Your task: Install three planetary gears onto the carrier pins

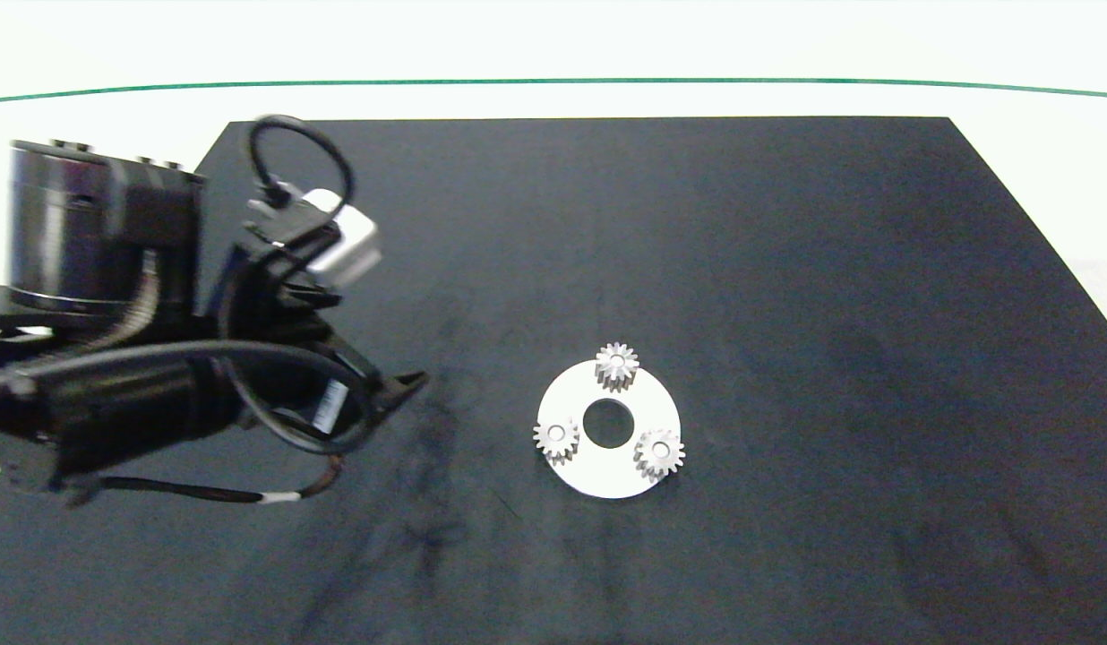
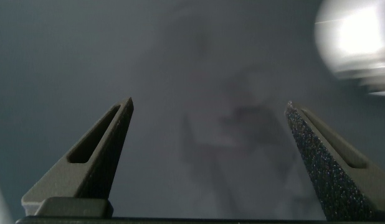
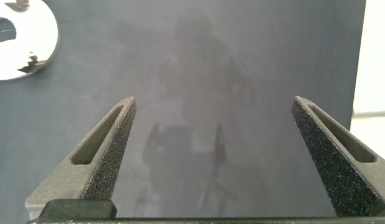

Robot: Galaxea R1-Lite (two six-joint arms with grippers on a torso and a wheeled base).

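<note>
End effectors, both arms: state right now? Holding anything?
Left end effector: open, empty, over the black mat left of the white disc.
Right end effector: open, empty, above the mat.

Three planetary gears point(image 1: 617, 365) on disc point(image 1: 607, 479), ringing centre hole; left pincer point(image 1: 410, 383) left of disc.
</note>
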